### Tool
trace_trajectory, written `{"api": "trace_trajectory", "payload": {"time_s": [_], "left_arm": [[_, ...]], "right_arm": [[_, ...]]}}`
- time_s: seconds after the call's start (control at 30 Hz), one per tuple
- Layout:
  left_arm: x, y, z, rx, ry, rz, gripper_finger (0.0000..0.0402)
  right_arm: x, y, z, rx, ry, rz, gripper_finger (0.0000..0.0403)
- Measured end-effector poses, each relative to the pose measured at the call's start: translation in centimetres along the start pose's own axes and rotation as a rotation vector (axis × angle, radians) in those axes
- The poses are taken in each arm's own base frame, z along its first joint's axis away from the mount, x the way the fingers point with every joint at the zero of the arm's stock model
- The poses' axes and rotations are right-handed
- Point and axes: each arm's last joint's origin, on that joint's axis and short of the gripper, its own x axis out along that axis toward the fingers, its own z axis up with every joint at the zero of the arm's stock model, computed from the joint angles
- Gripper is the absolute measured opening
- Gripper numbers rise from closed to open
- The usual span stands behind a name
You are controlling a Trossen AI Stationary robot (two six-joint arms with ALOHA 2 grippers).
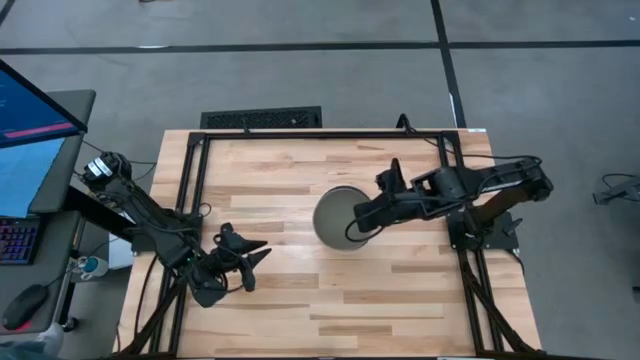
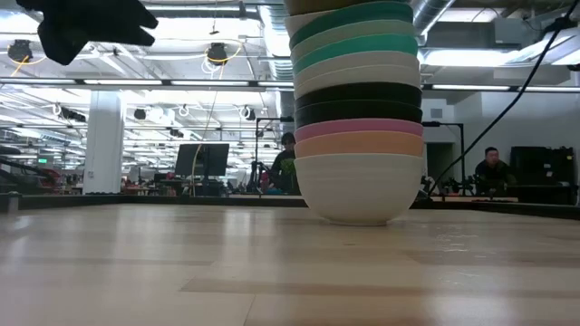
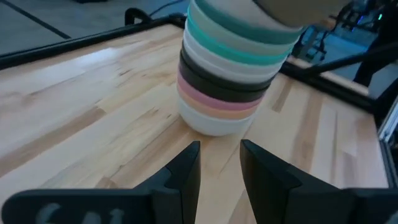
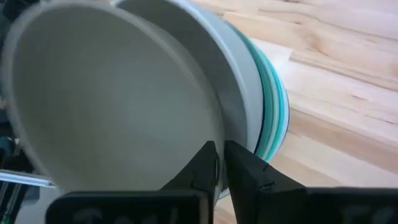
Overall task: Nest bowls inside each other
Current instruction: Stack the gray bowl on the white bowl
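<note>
The pale wooden slatted table (image 1: pixel 400 300) carries one tall stack of round smooth nested bowls (image 2: pixel 359 118) near its centre, slightly toward the right arm's side. From the base upward the visible layers are white, peach-orange, pink, black, white, teal and pale green. A grey-olive top bowl (image 4: pixel 106 99) sits tilted in the stack's mouth, not yet level.

The right gripper (image 4: pixel 220 163) stands at the rim of this top bowl. Its jaws are nearly together with the thin wall between them, so it pinches the rim. The left gripper (image 3: pixel 219 167) is raised well above the table near the left front, well apart from the stack, jaws parted and empty.

Handling, by judgement: the bowls appear stiff, light and slippery. The rim is the practical place to take hold, since the walls are too wide and smooth. A stack this tall is likely top-heavy; a sideways push at the top could tip it.

Surroundings: a black metal frame (image 1: pixel 190 180) borders the table. Beyond it the low view shows a monitor (image 2: pixel 201 159) and seated people (image 2: pixel 490 166) in the room. Nothing lies on the wood between either gripper and the stack.
</note>
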Motion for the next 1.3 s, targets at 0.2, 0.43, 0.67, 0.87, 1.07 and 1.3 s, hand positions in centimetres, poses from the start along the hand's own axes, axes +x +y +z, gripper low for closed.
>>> {"api": "trace_trajectory", "payload": {"time_s": [0.2,0.43,0.67,0.87,1.07,1.3], "left_arm": [[0.5,-0.7,1.3,-0.037,-0.051,-0.02,0.0102],[1.1,-1.7,4.0,0.058,-0.093,-0.013,0.0103],[1.5,-2.3,5.6,0.067,-0.058,-0.061,0.0102],[1.7,-2.3,5.7,0.063,-0.03,-0.086,0.0103],[1.7,-2.2,5.7,0.07,-0.031,-0.084,0.0103],[1.8,-2.2,5.7,0.103,-0.033,-0.082,0.0103]], "right_arm": [[-1.1,-0.2,0.1,0.009,-0.023,0.022,0.0062],[-1.1,-0.2,-0.2,-0.007,-0.025,0.019,0.0063],[-1.7,-0.6,0.1,0.0,-0.065,0.012,0.0063],[-2.0,-1.0,0.2,-0.001,-0.095,-0.004,0.0063],[-2.0,-1.0,0.2,-0.001,-0.094,-0.005,0.0063],[-2.0,-0.6,0.2,0.002,-0.085,0.036,0.0063]]}}
